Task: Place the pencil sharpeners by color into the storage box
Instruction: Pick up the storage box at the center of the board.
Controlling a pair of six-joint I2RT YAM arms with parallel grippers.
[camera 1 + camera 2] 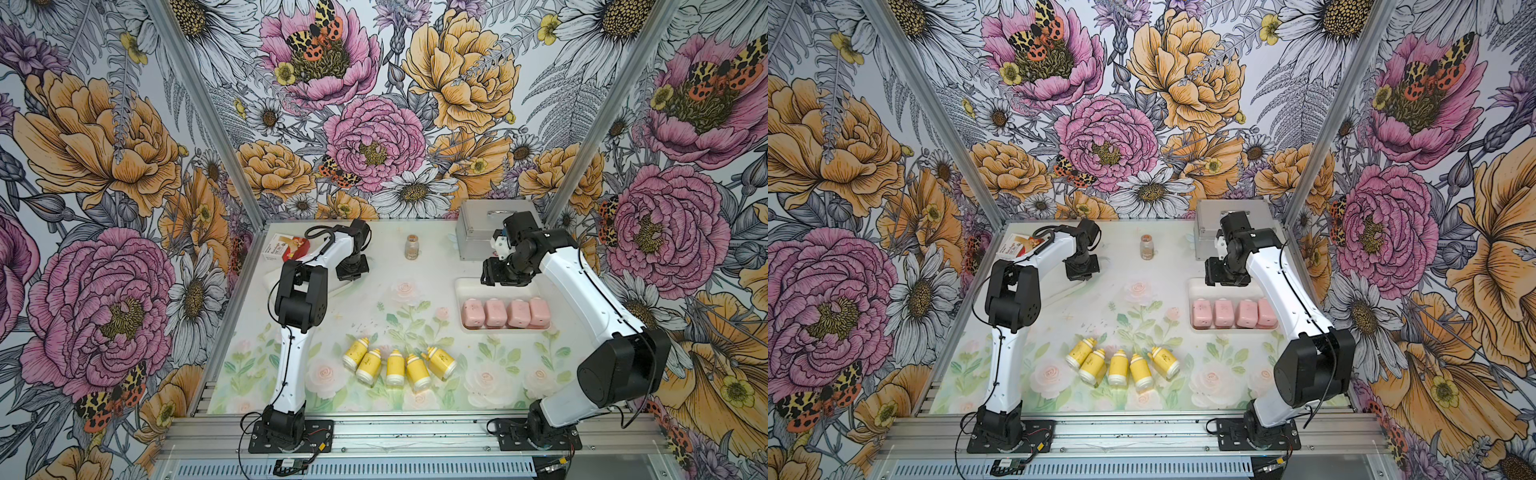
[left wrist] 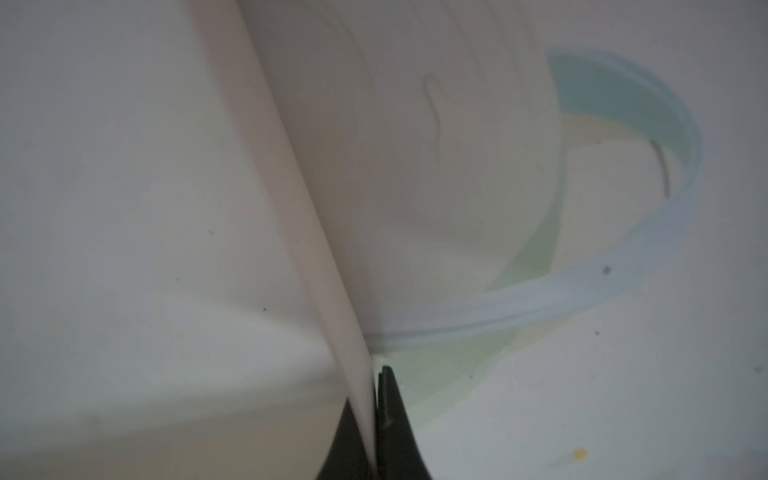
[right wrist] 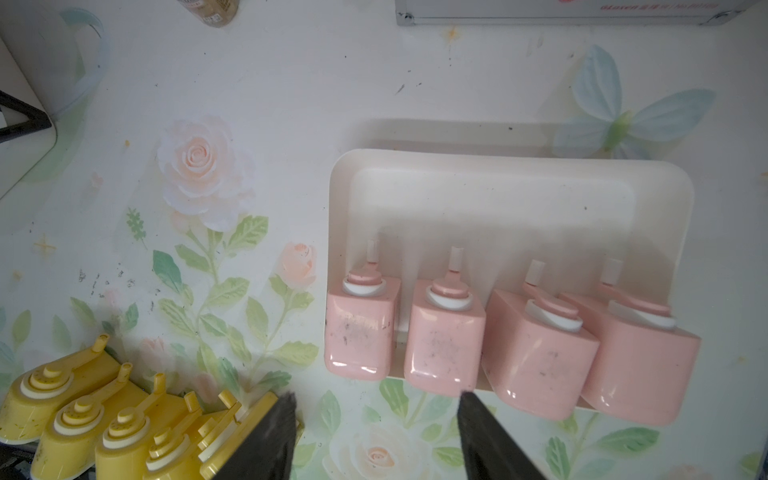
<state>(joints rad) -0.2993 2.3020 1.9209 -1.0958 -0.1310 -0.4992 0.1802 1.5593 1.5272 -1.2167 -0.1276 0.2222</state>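
Several pink pencil sharpeners (image 1: 495,312) (image 1: 1223,312) (image 3: 444,336) lie in a row along the near side of the white storage box (image 1: 469,287) (image 1: 1196,287) (image 3: 498,199). Several yellow pencil sharpeners (image 1: 395,368) (image 1: 1119,366) (image 3: 79,419) lie side by side on the mat near the front. My right gripper (image 1: 494,272) (image 1: 1221,272) (image 3: 376,419) hovers open over the box's far rim, holding nothing. At the back left, my left gripper (image 1: 351,270) (image 1: 1082,270) (image 2: 372,390) is shut on the thin wall of a second white tray (image 1: 332,289) (image 2: 316,232) (image 3: 25,158).
A small brown-filled clear jar (image 1: 411,247) (image 1: 1147,247) stands at the back middle. A grey metal case (image 1: 478,232) (image 1: 1208,224) sits behind the right gripper. A red and white carton (image 1: 286,247) lies at the back left corner.
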